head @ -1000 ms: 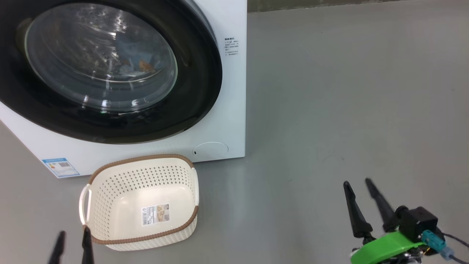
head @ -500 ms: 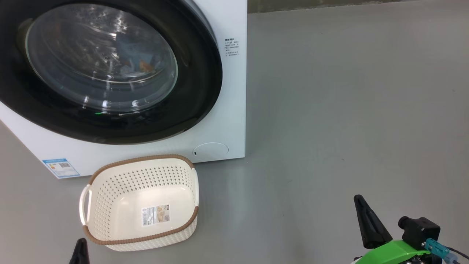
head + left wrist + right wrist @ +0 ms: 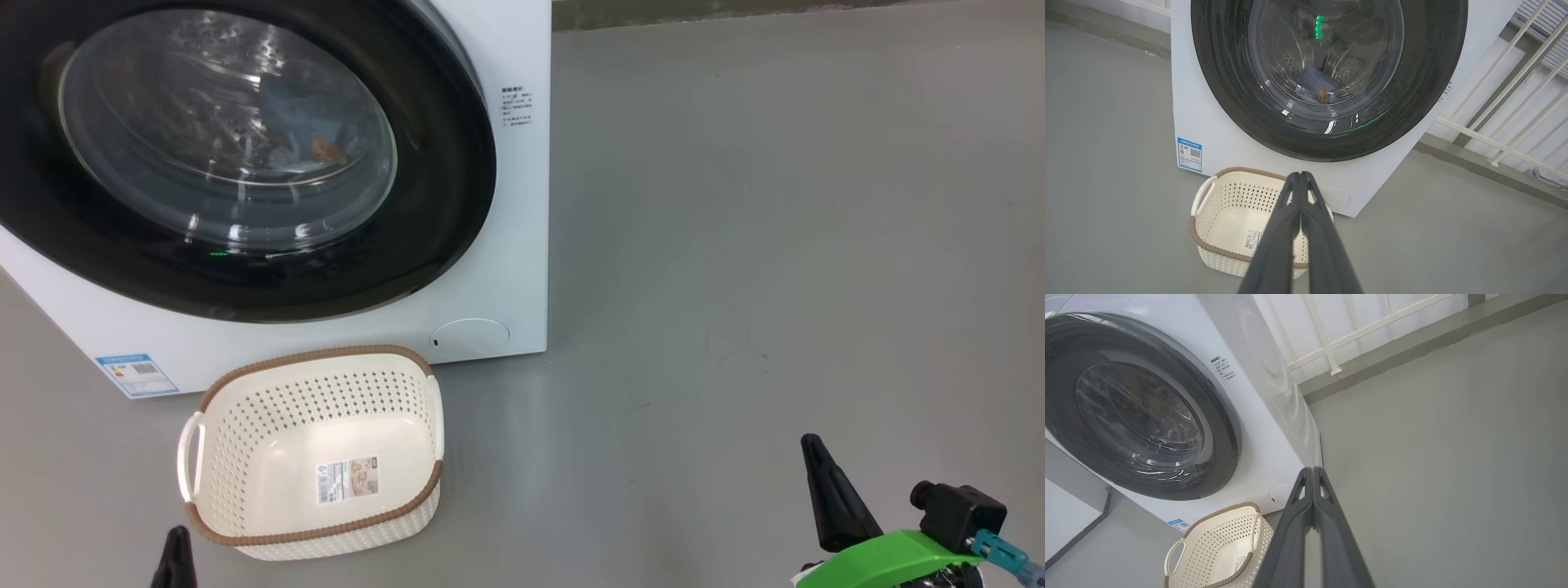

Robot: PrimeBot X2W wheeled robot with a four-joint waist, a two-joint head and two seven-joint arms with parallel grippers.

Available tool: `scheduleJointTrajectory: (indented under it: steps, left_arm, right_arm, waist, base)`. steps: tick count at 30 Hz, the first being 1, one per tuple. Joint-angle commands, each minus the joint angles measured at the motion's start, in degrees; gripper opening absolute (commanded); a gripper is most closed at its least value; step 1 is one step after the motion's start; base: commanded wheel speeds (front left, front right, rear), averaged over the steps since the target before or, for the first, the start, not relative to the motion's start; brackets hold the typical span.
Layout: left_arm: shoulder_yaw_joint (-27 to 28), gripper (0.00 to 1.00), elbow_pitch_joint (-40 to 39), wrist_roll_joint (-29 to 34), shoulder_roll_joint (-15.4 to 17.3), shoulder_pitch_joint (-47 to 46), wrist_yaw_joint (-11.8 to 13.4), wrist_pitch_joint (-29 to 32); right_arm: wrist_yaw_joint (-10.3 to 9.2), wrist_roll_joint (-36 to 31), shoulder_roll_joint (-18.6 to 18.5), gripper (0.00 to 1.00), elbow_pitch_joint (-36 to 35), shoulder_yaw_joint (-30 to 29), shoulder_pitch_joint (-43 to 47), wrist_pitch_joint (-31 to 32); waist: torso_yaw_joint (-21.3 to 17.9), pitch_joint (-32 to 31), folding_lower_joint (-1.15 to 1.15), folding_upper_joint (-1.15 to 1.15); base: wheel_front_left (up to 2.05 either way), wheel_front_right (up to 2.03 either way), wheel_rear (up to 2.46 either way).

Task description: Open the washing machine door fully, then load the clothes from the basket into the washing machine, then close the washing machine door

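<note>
The left gripper [image 3: 175,535] is hovering low by the near left corner of the basket [image 3: 314,353], fingers pressed together on nothing, while the right gripper [image 3: 811,443] is hanging well off to the right above the grey floor [image 3: 735,245], likewise pinched together and empty. The basket is sitting just before the washing machine [image 3: 514,269], and the washing machine door [image 3: 457,163] is lying closed, the clothes [image 3: 298,122] showing behind its glass.

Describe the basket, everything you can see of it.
The basket is small, cream plastic, rounded-rectangular, with perforated sides, a brown woven-look rim and white side handles. A label sticker sits on its bottom; otherwise it is empty. It stands upright on the grey floor, just in front of the white washing machine, below its closed door.
</note>
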Motion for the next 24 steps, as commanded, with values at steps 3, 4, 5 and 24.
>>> scheduleJointTrajectory:
  steps: [3, 4, 5, 24]
  left_arm:
    - [0.5, 0.0, -0.8, -2.9, 1.0, -2.4, 0.0, 0.5]
    - [0.5, 0.0, -0.8, -3.5, 1.0, -2.5, 0.0, 0.7]
    - [0.5, 0.0, -0.7, -4.2, 1.0, -2.6, 0.0, 0.9]
    - [0.4, 0.0, 0.6, -16.7, 1.1, -5.0, -0.1, 4.0]
  right_arm:
    - [-0.03, 3.1, -0.3, 0.0, -1.4, -0.2, -1.7, 0.6]
    - [-0.03, 3.7, -0.3, 0.0, -1.4, -0.2, -1.8, 0.7]
    - [-0.04, 4.4, -0.3, 0.0, -1.4, -0.3, -1.8, 0.9]
    - [-0.06, 16.7, -0.4, 0.0, -1.4, -1.1, -2.3, 4.0]
  waist:
    - [0.0, 0.0, -0.01, 0.0]
    - [0.0, 0.0, -0.01, 0.0]
    - [0.0, -0.1, -0.01, 0.0]
    - [0.1, -0.3, -0.01, 0.0]
  base:
    - [0.0, 0.0, 0.0]
    - [0.0, 0.0, 0.0]
    - [0.0, 0.0, 0.0]
    - [0.0, 0.0, 0.0]
